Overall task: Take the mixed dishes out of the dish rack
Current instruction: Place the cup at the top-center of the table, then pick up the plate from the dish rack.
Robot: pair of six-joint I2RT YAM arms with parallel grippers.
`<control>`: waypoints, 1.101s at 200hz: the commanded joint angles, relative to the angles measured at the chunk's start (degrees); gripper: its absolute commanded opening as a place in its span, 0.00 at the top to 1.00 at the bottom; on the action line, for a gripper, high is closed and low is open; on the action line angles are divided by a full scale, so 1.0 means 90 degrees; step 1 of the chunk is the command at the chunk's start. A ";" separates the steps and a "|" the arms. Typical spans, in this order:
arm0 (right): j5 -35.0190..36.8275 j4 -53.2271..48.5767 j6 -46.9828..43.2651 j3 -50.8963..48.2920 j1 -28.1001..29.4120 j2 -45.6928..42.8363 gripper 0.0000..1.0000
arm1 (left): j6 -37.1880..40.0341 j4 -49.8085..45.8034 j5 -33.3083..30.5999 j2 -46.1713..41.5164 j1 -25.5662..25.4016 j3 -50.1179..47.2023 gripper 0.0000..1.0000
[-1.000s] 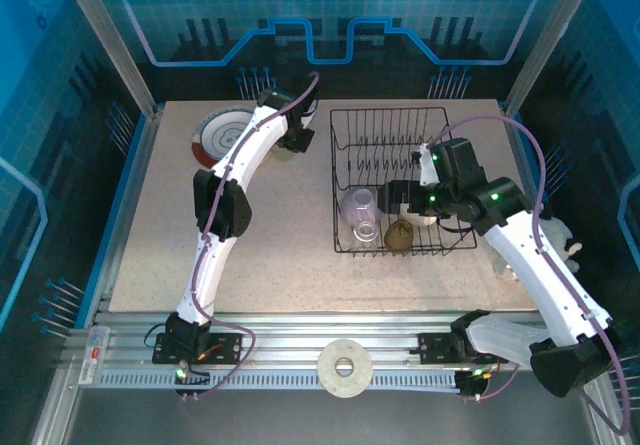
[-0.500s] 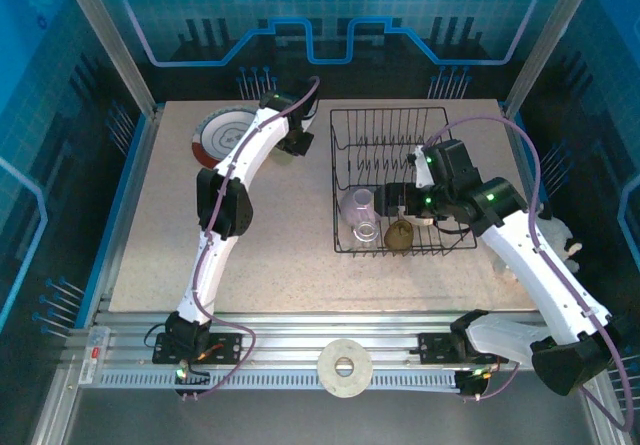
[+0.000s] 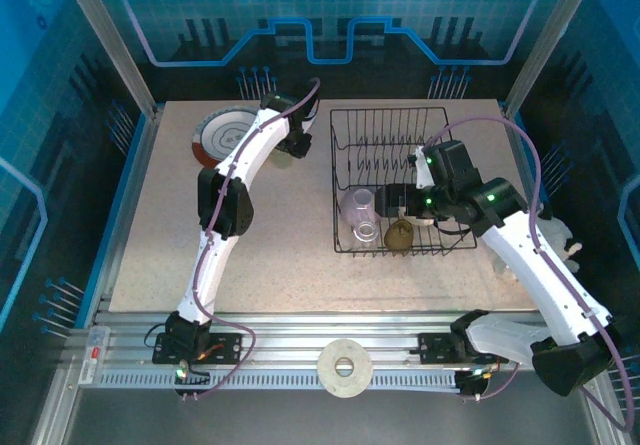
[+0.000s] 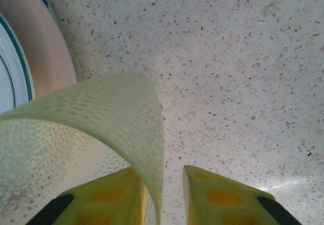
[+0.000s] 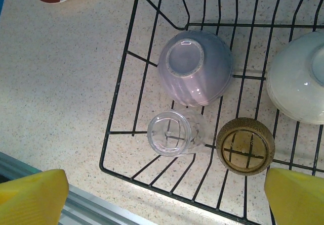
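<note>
My L pincer (image 4: 162, 194), bottom of frame: fingers slightly apart, with the wall of the pale yellow-green cup (image 4: 91, 134) between them and the rt finger off the wall. Grip looks loose, prob. to leave the cup on the surface (image 4: 243, 83) beside the green-striped plate (image 4: 12, 78), upper left. My R pincer (image 5: 167, 189): wide apart, holding nothing, above the dish rack (image 5: 114, 103), spread to straddle a cup. In rack, bases up: clear glass (image 5: 169, 132), amber cup (image 5: 245, 145), then lilac cup (image 5: 195, 65) at centre and cream cup (image 5: 298, 83) at rt edge.
</note>
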 commanded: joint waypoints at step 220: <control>0.1041 -0.0128 -0.0165 -0.0917 -0.0169 0.0749 0.05 | -0.2598 0.3790 0.4112 -0.6076 0.0935 -0.4952 0.01</control>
